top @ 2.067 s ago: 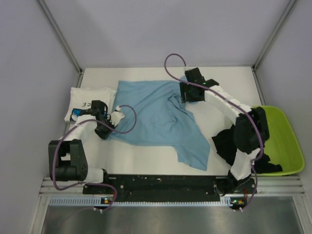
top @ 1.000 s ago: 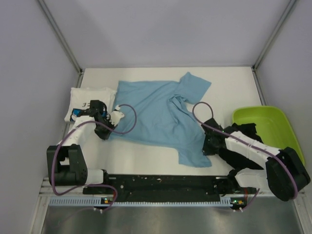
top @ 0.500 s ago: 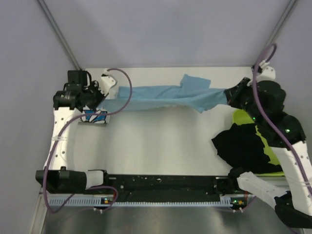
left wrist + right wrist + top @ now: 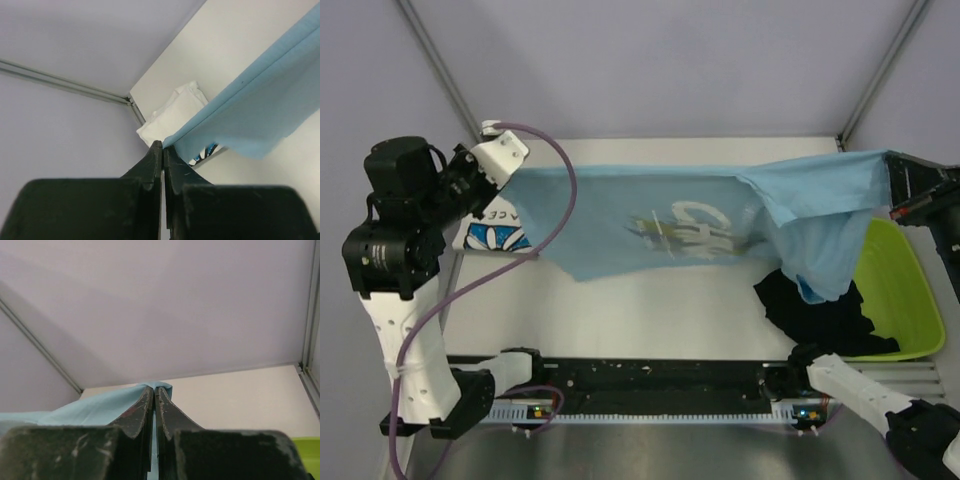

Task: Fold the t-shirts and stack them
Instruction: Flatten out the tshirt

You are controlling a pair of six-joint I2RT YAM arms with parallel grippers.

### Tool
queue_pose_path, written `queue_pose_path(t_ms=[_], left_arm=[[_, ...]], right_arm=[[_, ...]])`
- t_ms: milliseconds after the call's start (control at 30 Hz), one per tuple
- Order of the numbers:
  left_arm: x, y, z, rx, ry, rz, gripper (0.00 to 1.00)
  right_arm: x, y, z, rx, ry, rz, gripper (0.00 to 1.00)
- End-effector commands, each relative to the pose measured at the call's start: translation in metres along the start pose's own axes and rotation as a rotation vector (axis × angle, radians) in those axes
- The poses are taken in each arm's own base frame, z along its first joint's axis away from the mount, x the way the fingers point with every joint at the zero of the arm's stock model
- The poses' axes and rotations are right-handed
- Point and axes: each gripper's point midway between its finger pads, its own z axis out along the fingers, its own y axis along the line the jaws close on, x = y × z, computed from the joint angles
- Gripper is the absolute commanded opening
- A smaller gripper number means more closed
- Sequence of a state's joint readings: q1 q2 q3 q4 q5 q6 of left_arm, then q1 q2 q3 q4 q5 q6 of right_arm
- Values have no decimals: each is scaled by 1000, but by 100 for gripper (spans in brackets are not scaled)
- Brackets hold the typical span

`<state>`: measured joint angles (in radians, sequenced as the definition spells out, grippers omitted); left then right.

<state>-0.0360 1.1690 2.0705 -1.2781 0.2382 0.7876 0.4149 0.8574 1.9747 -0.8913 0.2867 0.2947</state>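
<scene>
Up go both arms since half a second ago, and the blue shirt (image 4: pixel 670 225) now hangs stretched wide between them, white print showing, raised off the table (image 4: pixel 650 320). Left gripper (image 4: pixel 508 178), far across from the green bin (image 4: pixel 905 290), has its jaws pinched tight on one shirt corner. Right gripper (image 4: pixel 892 178), above the bin's far end, clamps the opposite edge. White shirt (image 4: pixel 492 228) lies folded on the side away from the bin. Black shirt (image 4: pixel 815 305) lies crumpled, apparently spilling over the bin's left rim.
</scene>
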Motion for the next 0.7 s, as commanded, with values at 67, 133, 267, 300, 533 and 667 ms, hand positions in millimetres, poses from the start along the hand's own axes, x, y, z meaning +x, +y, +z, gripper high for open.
queue_pose_path(t_ms=[67,133,267,300,533,667], left_arm=[[16,19,65,4,81,-43,0],[14,31,90,-20,67,-45,0],[0,71,138,-151,25,-66,0],[-5,84,149,-196,10,-79,0],[-46,193,147,-668,-99,-94,0],[-66,212,129,-747,-146,-38,0]], right_arm=[[68,-14,98,152,174,-157,0],[83,-13,135,141,206,-163,0],[82,-31,215,128,193,-57,0],[73,-36,234,117,164,-34,0],[-4,-42,276,106,-74,-73,0],[-55,-40,248,147,-230,-165,0]])
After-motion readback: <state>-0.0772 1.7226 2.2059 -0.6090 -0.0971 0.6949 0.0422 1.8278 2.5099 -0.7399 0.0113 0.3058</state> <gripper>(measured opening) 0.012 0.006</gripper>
